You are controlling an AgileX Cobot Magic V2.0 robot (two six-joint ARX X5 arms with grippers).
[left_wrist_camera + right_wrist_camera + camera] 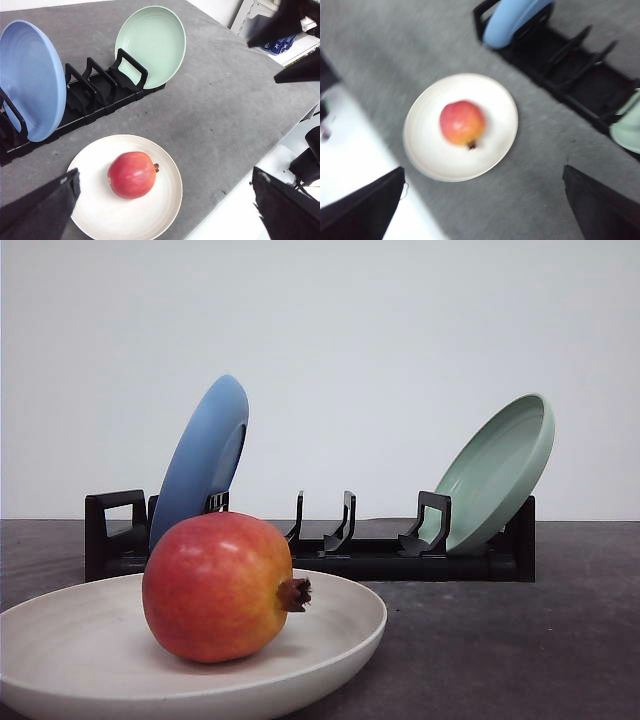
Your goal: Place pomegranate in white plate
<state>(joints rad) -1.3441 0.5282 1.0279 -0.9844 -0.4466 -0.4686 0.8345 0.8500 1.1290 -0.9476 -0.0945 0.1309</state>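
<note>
The pomegranate (219,586) rests in the white plate (340,640) at lower left; both end effectors apart, empty. A nudge could roll it out.

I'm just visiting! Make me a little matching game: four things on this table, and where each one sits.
Things:
1. pomegranate
2. blue plate
3. pale green plate
4. white plate

Places:
A. leaning in the black rack's right end, front view
B. flat on the grey table, before the rack
C. leaning in the rack's left end
D. resting in the white plate

Pairs: 1-D, 2-C, 3-A, 4-B
</note>
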